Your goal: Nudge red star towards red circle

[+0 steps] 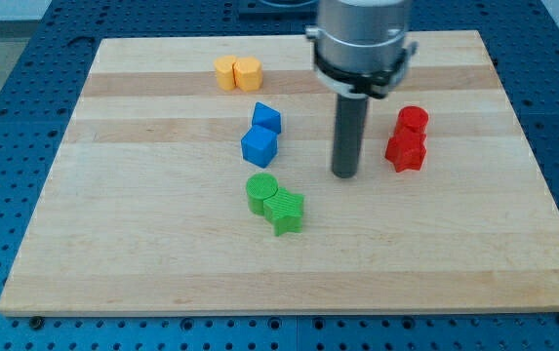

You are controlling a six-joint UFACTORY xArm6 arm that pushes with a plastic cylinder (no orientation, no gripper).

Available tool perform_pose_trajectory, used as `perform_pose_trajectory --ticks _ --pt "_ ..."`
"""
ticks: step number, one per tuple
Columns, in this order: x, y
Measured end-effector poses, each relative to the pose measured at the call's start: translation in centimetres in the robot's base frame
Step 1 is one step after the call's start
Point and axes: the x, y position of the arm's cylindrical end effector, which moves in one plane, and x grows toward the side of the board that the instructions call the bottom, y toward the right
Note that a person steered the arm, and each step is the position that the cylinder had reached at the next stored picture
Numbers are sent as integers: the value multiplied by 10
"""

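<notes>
The red star (pixel 406 151) lies at the view's right, touching the red circle (pixel 413 121) just above it. My tip (pixel 344 174) rests on the board to the left of the red star, a short gap away and slightly lower than its middle. The rod rises from the tip to the arm's grey body at the view's top.
Two blue blocks, a cube (pixel 259 146) and a smaller one (pixel 267 118), sit left of the tip. A green circle (pixel 261 191) and green star (pixel 286 211) lie lower left. Two yellow blocks (pixel 237 72) sit at the top. The wooden board (pixel 113 244) lies on a blue perforated table.
</notes>
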Motion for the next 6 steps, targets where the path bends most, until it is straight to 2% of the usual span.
perform_pose_trajectory --ticks 2,4,5,6 --pt "25 67" --pt "-2 74" --pt "-2 86" --pt "-2 122"
